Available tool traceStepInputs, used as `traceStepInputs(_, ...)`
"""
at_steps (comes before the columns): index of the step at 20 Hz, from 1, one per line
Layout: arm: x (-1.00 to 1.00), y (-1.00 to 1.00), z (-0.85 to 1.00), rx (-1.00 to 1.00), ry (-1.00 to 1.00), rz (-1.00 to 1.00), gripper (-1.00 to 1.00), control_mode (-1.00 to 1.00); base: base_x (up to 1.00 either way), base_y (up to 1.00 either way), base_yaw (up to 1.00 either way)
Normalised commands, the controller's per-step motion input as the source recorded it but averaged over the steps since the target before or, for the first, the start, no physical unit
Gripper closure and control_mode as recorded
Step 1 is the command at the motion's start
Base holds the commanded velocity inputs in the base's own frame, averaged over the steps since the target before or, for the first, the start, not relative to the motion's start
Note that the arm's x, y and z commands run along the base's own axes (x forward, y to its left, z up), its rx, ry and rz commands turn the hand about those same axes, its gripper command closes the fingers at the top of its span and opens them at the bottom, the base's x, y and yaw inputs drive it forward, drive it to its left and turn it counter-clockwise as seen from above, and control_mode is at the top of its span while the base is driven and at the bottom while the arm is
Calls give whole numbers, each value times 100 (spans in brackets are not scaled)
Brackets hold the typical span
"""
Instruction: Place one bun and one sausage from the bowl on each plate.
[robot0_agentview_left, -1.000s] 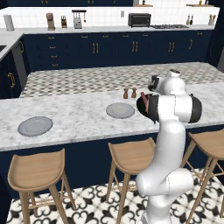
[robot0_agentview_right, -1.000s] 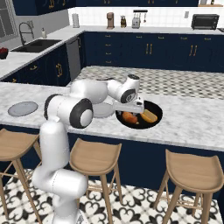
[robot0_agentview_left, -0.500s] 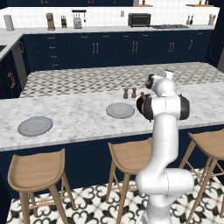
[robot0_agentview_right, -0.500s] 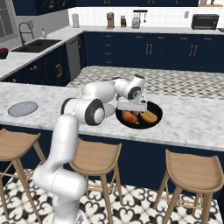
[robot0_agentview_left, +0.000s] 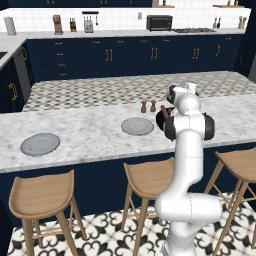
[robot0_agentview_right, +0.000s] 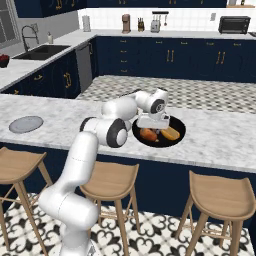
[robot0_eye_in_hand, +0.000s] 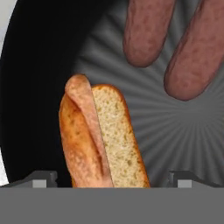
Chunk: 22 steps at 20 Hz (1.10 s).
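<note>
Evidently both plates (robot0_agentview_left: 40, 144) (robot0_agentview_left: 137, 126) sit bare on the counter left of the bowl (robot0_agentview_right: 159, 132), while the gripper (robot0_eye_in_hand: 109, 181), jaws spread wide, hangs low over the bowl to straddle a bun (robot0_eye_in_hand: 101, 138) beside two sausages (robot0_eye_in_hand: 148, 30) (robot0_eye_in_hand: 197, 59).

Bowl (robot0_agentview_right: 176, 140): black, wide, shallow, round; sits on the marble counter, right of both plates. It holds two buns (robot0_eye_in_hand: 103, 140), split lengthwise, crust orange-brown, and two brown sausages (robot0_eye_in_hand: 147, 30) lying side by side. Plates: two, grey, flat, round; near plate (robot0_agentview_left: 137, 126) just beside the bowl, far plate (robot0_agentview_left: 40, 144) well apart to the left.
</note>
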Motion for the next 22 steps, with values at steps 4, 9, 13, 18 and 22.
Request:
traceStepInputs(4, -33, 23, -24, 0, 0, 5, -100, -100, 0, 0, 0)
traceStepInputs(9, -6, 10, -5, -1, -1, 1, -100, -100, 0, 0, 0)
traceStepInputs(13, 0, 0, 0, 0, 0, 0, 100, -100, 0, 0, 0)
traceStepInputs(18, 0, 0, 0, 0, 0, 0, 100, -100, 0, 0, 0)
traceStepInputs(22, -19, 4, 18, 0, -3, -4, 100, -100, 0, 0, 0)
